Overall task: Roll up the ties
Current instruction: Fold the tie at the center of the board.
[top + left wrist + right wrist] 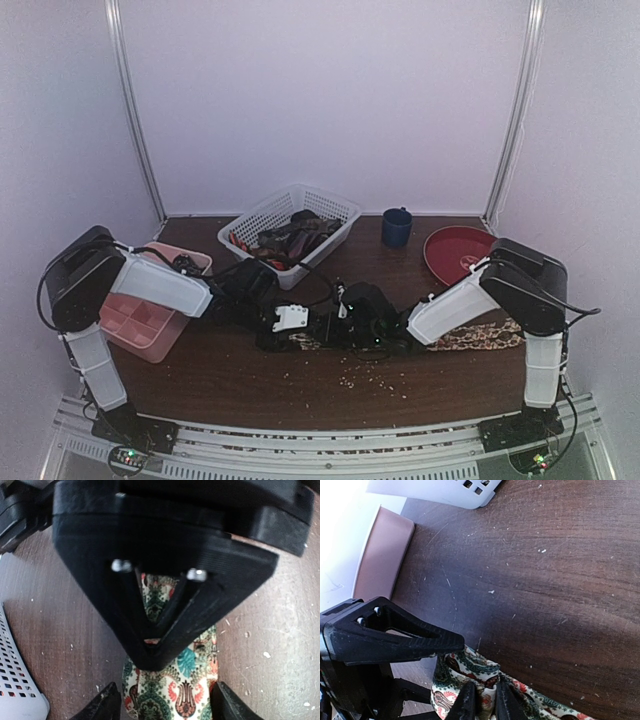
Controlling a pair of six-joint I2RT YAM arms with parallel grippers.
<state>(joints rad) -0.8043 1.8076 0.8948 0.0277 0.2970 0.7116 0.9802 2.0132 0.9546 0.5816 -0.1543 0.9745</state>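
Cream-and-red printed cloth, top view: the patterned tie (480, 337) lies flat on the table (250, 385). Its free length runs from centre out to 3 o'clock, and its other end is hidden under my wrists. More ties (295, 238) sit in the white basket (258, 212) at 12 o'clock. The pink tray (135, 335) is at 9, the mug (396, 228) and red plate (450, 255) near 1 to 2. Bare wood toward 6 o'clock gives the freest room, up to the table's near edge.

Left wrist view: my left gripper (165, 687) stands spread, one finger on either side of the tie's end. Whether the pads press the cloth I cannot tell. A black triangular finger (150, 545) of my other arm fills 12 o'clock, close over the fabric. The basket corner is at 8.

Right wrist view: my right gripper (485, 685) is clenched on a raised fold of the tie at 6 o'clock. My left finger (380, 640) crowds in at 8. Open wood spans 12 to 4.

Handling, as I judge it: the cloth is light, limp and probably slippery. A coil will spring loose unless I pinch it across its full width at the rolled end and let the tail drag free.
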